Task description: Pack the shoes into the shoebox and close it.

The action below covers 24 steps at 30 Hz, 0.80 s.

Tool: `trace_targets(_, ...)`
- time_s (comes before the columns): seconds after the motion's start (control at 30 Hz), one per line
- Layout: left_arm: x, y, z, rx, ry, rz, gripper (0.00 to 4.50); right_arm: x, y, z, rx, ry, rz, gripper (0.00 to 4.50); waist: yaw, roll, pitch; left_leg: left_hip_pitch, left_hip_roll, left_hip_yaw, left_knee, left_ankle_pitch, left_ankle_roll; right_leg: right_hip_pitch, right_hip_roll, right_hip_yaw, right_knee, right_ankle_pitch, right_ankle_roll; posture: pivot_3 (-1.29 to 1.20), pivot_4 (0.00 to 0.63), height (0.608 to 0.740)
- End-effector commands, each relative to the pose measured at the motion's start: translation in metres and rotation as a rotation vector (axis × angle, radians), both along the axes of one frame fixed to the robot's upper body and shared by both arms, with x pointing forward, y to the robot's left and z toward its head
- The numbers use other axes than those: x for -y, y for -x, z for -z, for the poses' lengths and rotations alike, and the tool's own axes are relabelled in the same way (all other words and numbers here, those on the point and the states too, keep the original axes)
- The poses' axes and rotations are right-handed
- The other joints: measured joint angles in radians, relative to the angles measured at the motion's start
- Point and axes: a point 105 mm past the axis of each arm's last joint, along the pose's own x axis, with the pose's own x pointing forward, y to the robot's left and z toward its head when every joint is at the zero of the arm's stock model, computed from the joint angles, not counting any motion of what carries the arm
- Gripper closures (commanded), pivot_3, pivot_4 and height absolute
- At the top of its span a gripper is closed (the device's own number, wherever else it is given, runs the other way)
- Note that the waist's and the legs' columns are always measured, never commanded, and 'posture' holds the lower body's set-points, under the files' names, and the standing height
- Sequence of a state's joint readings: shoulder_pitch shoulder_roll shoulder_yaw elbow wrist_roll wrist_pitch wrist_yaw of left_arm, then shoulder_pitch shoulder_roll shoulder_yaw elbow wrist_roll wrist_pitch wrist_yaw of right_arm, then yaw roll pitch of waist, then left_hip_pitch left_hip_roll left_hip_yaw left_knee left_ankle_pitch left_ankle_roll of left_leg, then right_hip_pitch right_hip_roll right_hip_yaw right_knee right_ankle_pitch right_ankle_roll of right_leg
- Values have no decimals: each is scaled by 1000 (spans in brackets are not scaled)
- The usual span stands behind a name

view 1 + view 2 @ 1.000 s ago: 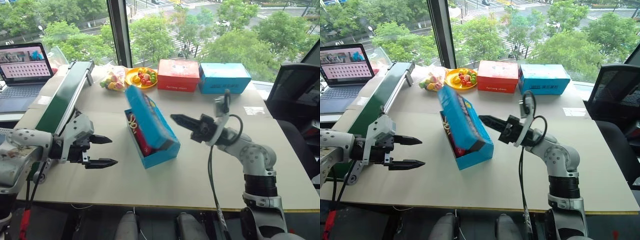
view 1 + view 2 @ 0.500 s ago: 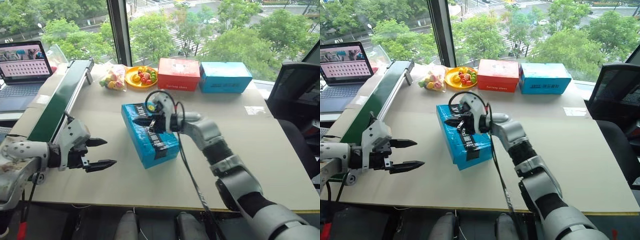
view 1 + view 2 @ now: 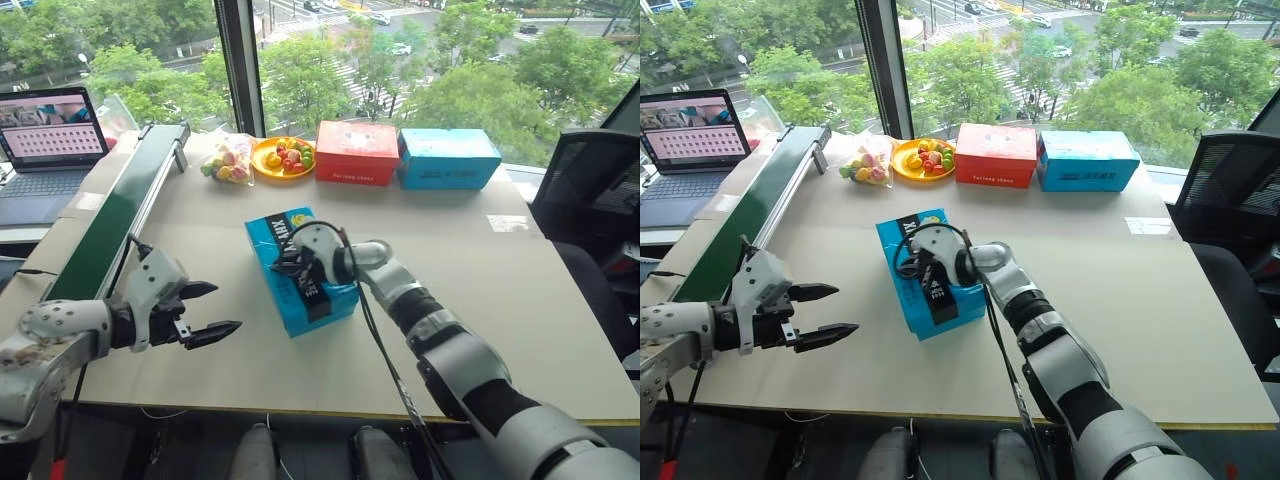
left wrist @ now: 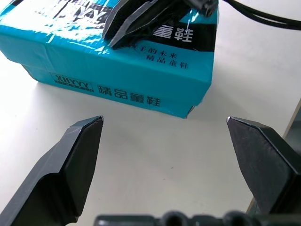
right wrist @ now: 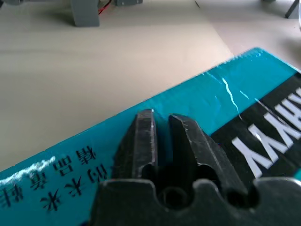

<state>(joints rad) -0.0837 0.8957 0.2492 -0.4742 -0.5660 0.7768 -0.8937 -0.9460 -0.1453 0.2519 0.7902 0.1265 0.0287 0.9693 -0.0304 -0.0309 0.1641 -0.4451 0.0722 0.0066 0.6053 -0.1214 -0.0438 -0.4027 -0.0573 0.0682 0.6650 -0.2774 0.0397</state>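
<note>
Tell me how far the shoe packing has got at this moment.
Nearly finished, it appears. The shoebox lies with its lid down flat and no shoes are in sight, presumably inside. The right gripper rests on the lid near its left edge, fingers a narrow slit apart, holding nothing. The left gripper hangs open beside the box. Left: possibly confirming the lid is fully seated, then withdrawing.

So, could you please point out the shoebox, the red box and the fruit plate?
shoebox (image 3: 275,240): left eye view, closed lid.
red box (image 3: 357,150): left eye view, front face.
fruit plate (image 3: 261,158): left eye view, yellow rim.
</note>
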Motion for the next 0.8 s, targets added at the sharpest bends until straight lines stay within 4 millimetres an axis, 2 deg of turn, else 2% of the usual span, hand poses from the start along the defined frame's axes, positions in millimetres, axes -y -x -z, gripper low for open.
trace_targets(0.03, 1, -21, -17, 149, 39, -49, 0, 34, 6, -63, 81, -136, 25, 2007, 6, 0, 0, -2, 0, 0, 0, 0, 0, -2, 0, 0, 0, 0, 0, 0, 150, 740)
trace_targets(0.13, -4, -36, -23, 228, 103, -112, 0, 78, 14, -78, 105, -113, 120, 994, 13, 0, 0, -3, 0, 0, -1, 0, 0, -3, 0, 0, 0, 0, 0, 0, 150, 740)
trace_targets(0.2, -10, -43, -22, 253, 167, -156, 0, 111, 14, -76, 127, -67, 234, 301, 15, 0, 0, -3, 0, 0, -1, 0, 0, -3, 1, 0, -1, 0, 0, 0, 150, 740)
trace_targets(0.23, -20, -49, -17, 253, 193, -217, 0, 130, 14, -73, 118, -76, 301, 19, 16, 0, 0, -3, 0, 0, -1, 0, 0, -2, 0, 0, -1, 0, 0, 0, 150, 740)
trace_targets(0.3, -37, -54, -1, 260, 160, -294, 0, 158, 13, -69, 125, -92, 420, 19, 15, 0, 0, -2, -1, 1, 0, 0, 0, -1, 0, 0, -1, 0, 1, 0, 150, 740)
trace_targets(0.37, -44, -55, 21, 242, 144, -345, 0, 195, 14, -48, 132, -63, 580, 19, 9, 0, 0, -1, -1, 1, 0, 0, 0, -2, 0, 2, -1, 0, 0, 0, 150, 740)
trace_targets(0.43, -45, -53, 40, 225, 141, -382, 0, 218, 23, -27, 86, -97, 691, 19, 13, 0, 0, 0, -1, 1, 1, 0, 0, 0, 0, 2, -1, 0, 1, 0, 150, 740)
trace_targets(0.5, -48, -55, 51, 264, 125, -445, 0, 227, 36, -3, 58, -103, 754, 19, 15, 0, 0, -1, -1, 2, 0, 0, 0, 0, -1, 2, -2, -1, 1, 0, 150, 740)
trace_targets(0.6, -43, -52, 62, 305, 135, -480, 0, 233, 47, 16, 83, -125, 854, 19, 13, 0, 0, -2, -1, 2, 1, 0, 0, -1, -1, 2, -1, 0, 1, 0, 150, 740)
trace_targets(0.7, -31, -44, 88, 297, 156, -560, 0, 233, 64, 52, 86, -143, 973, 19, 10, 1, -1, -1, -1, 2, 1, 0, 0, 0, -1, 3, -1, 0, 3, 0, 150, 740)
trace_targets(0.8, -22, -40, 98, 291, 165, -569, 0, 230, 70, 66, 96, -136, 1013, 19, 10, 1, -2, 3, -2, 2, 1, 0, 0, 4, -1, 3, -3, -2, 8, 0, 150, 740)
